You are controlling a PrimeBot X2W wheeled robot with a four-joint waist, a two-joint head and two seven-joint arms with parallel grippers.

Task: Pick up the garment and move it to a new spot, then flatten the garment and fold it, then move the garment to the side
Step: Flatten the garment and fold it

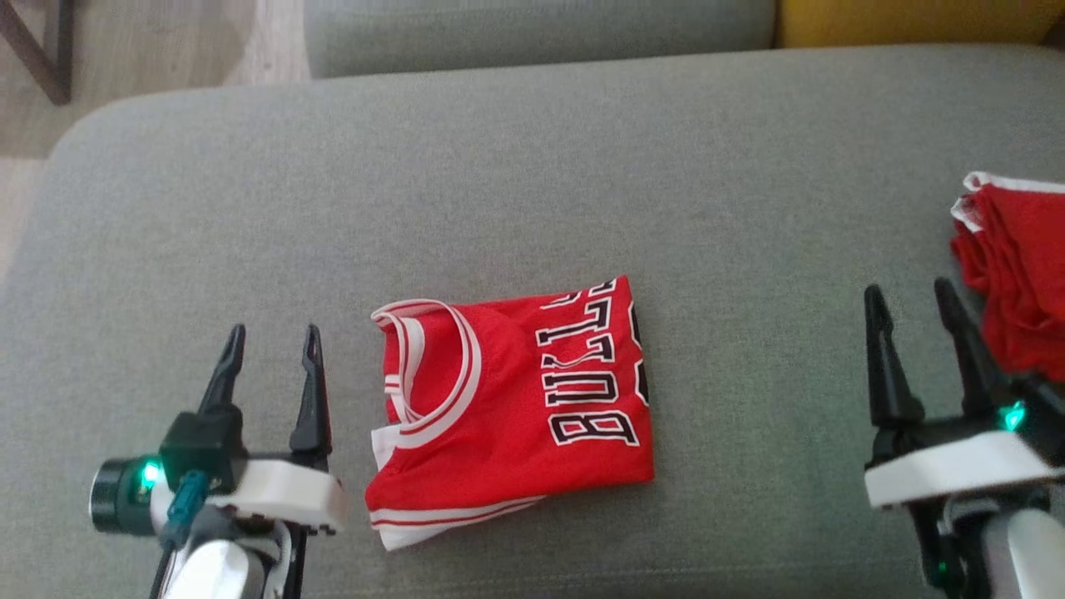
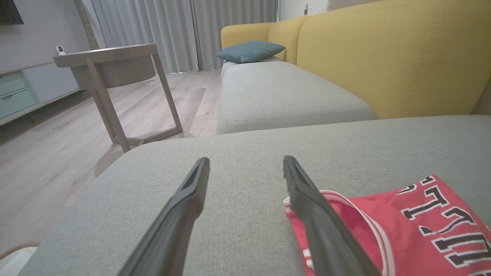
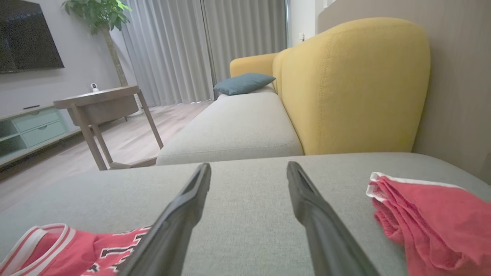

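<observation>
Red garment (image 1: pixel 507 399), folded, lettering up: on the grey sofa cushion (image 1: pixel 582 166), between both grippers, touching neither. Fingers of left gripper (image 1: pixel 274 337): spread, empty. Fingers of right gripper (image 1: pixel 908 291): spread, empty. Second red cloth (image 1: pixel 1019 266): bunched, just beside right gripper.

Soft, even daylight; faint shadows, wide-angle stretch at wrist-view edges, slight softness.
</observation>
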